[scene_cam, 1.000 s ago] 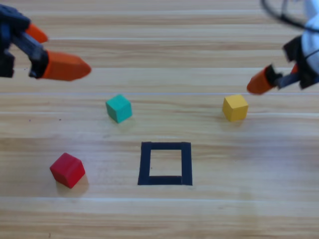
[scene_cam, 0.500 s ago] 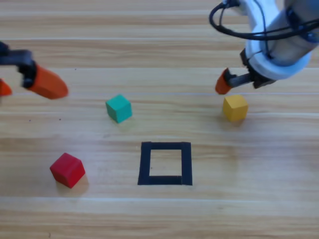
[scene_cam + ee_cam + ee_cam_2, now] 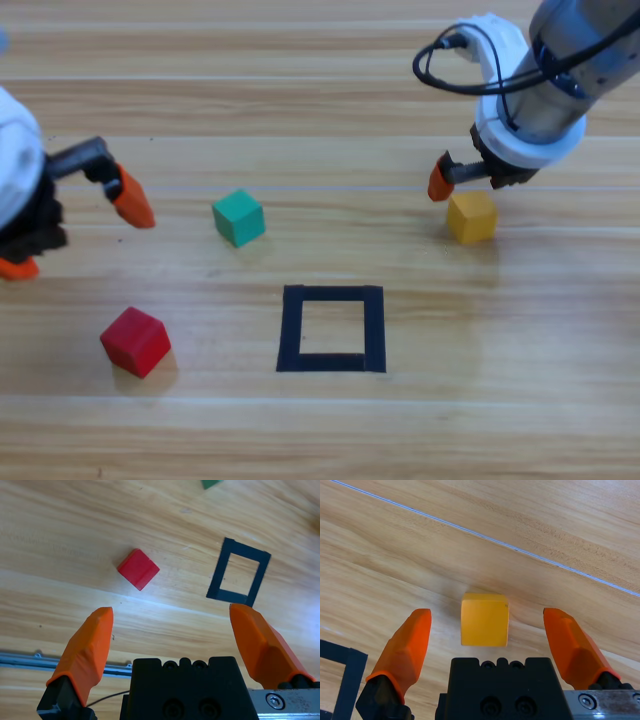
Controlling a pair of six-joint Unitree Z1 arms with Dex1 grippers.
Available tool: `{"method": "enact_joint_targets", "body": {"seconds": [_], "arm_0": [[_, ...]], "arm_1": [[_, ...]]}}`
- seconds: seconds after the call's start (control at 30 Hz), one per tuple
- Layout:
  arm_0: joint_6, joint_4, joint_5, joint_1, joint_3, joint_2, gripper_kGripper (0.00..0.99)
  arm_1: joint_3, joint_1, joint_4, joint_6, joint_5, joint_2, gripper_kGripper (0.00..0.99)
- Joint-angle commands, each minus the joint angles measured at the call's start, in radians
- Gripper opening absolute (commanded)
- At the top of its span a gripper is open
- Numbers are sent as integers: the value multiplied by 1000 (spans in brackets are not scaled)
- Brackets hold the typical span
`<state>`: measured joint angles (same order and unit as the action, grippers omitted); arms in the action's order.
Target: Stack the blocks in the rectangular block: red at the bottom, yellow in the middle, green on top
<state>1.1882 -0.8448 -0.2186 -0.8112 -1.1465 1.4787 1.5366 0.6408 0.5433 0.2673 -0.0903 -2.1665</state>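
Wooden table (image 3: pixel 300 120) of pale planks, grain running left to right across the high view, with thin lighter seams between boards. Soft even light from above, faint sheen near the lower middle (a brighter glare patch in the left wrist view). Metal rail (image 3: pixel 30 659) along the table's edge in the left wrist view, a thin black cable (image 3: pixel 107 696) beside it. No walls, floor or windows discernible.

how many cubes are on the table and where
3, all outside the tape square: red to its left, green up-left of it, yellow up-right, between the open right gripper jaws. None seem hidden.
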Motion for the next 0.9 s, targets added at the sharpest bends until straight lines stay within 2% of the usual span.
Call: {"method": "enact_joint_targets", "body": {"seconds": [0.03, 0.23, 0.4, 0.57, 0.63, 0.67, 0.77, 0.83, 0.9], "arm_0": [[191, -25, 4, -3, -19, 192, 986], [395, -114, 28, -3, -134, 377, 990], [426, -112, 93, 53, -168, 439, 990], [513, -111, 111, 70, -170, 443, 990], [544, -111, 113, 78, -168, 442, 990], [554, -109, 116, 86, -170, 443, 990], [577, -108, 128, 99, -170, 445, 990], [593, -105, 137, 109, -165, 450, 990], [610, -94, 143, 118, -156, 456, 990]], "arm_1": [[19, -35, 17, -10, 14, -96, 980], [31, -35, 17, -13, 14, -134, 979], [40, -35, 17, -17, 24, -165, 973], [43, -35, 17, -22, 29, -185, 856], [40, -35, 17, -23, 29, -187, 767], [37, -35, 18, -26, 29, -188, 661], [28, -35, 18, -39, 35, -184, 206], [16, -35, 18, -40, 34, -174, 51], [-4, -35, 18, -39, 34, -154, 15]]}}
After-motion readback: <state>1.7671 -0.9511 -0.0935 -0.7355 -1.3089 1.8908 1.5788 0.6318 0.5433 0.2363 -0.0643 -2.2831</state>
